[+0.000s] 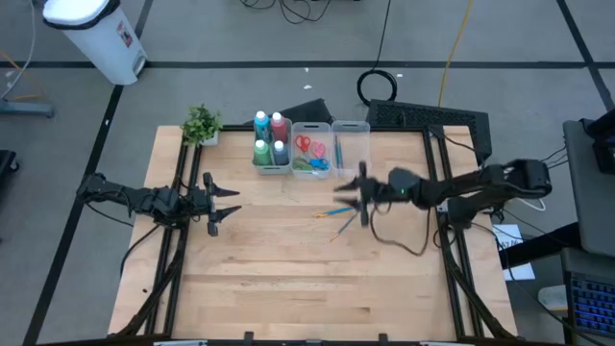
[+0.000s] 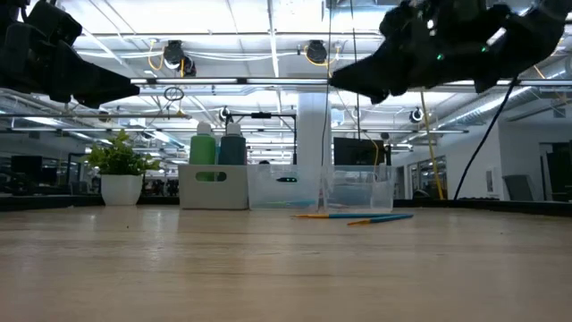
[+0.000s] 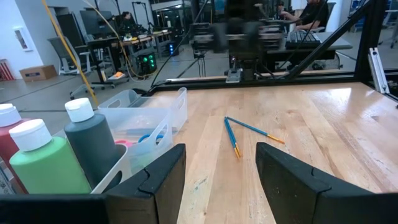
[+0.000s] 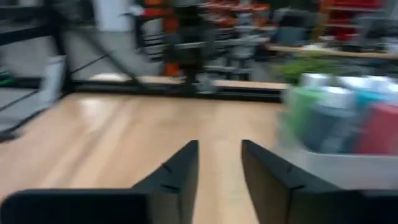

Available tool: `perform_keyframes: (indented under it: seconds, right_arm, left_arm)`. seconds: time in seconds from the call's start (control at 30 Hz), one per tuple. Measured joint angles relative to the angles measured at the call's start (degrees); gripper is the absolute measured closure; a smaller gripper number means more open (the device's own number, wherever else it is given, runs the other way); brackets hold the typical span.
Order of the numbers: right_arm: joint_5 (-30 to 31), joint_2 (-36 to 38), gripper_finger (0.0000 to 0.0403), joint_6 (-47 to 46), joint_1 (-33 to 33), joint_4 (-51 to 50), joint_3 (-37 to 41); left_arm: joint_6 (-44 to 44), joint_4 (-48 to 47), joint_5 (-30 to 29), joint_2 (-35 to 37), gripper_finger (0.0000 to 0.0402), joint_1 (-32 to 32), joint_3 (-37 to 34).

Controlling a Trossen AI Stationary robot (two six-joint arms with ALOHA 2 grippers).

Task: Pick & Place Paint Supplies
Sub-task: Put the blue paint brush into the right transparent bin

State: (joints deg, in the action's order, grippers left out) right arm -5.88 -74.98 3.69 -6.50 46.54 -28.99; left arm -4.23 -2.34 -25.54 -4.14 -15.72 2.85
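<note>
Bare wooden desk (image 1: 288, 279) nearest, nothing on its near half. Two thin brushes (image 1: 338, 218) flat near the desk's middle, just near of the clear bins (image 1: 332, 149), blue and orange handles crossing at a shallow angle. Four paint bottles (image 1: 270, 139) upright in the left bin at the far edge, scissors (image 1: 309, 154) in the middle bin, potted plant (image 1: 202, 125) further left. Right gripper (image 1: 362, 195) raised above the desk just right of the brushes, fingers slightly apart, empty. Left gripper (image 1: 219, 204) hovering on the left side, fingers apart, empty, well away from the brushes.
</note>
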Motion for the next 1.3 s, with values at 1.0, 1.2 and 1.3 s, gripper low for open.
perform_keyframes:
  seconds: [1.0,1.2,1.3]
  right_arm:
    - [5.7,-26.46,0.0244,0.0,16.73,-23.28,-11.37]
    - [5.65,-27.17,0.0251,-0.18,15.92,-23.55,-11.39]
    - [5.52,-27.19,0.0266,-0.02,15.59,-23.83,-11.36]
  left_arm:
    - [0.0,0.02,-0.02,0.02,0.0199,0.01,-0.01]
    - [0.0,0.02,-0.02,0.0,0.0199,0.02,-0.01]
    - [0.0,0.02,-0.02,0.0,0.0199,0.0,0.0]
